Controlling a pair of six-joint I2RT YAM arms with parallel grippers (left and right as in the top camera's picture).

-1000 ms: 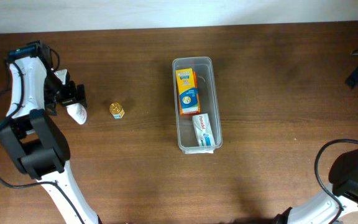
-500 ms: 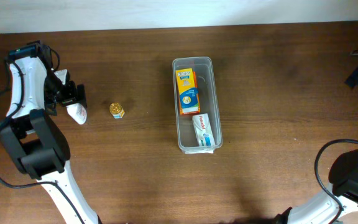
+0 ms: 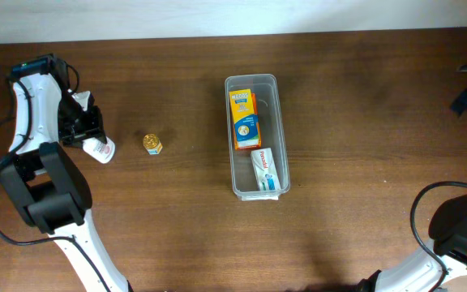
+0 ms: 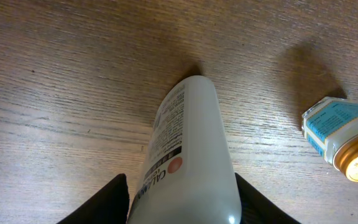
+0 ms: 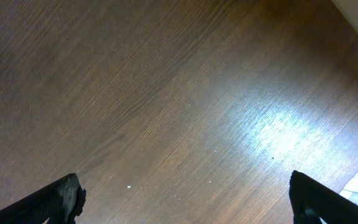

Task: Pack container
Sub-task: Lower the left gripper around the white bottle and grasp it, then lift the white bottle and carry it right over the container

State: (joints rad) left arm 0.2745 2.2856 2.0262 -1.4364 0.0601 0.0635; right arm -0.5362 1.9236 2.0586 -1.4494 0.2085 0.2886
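Brown wood-grain table fills my overhead view. My left arm works at its far left side, rising from a base near the front edge and folding over so the wrist points down and toward the middle. The left gripper is clamped on a white bottle. From the left wrist camera I see its dark fingers pressed against both sides of the bottle, which juts out ahead of them at a tilt. Its far end is close to the wood, but I cannot tell whether it touches.

Near the bottle on its right, not touching it, is a small jar with a gold lid and a blue-and-white label. The container lies lengthwise at the middle of the table, well apart from the left gripper, with the jar between them. Inside it an orange box fills the far half and a white box the near half.

My right gripper hangs over bare wood with its jaws spread wide. Only parts of that arm show overhead, along the right edge.
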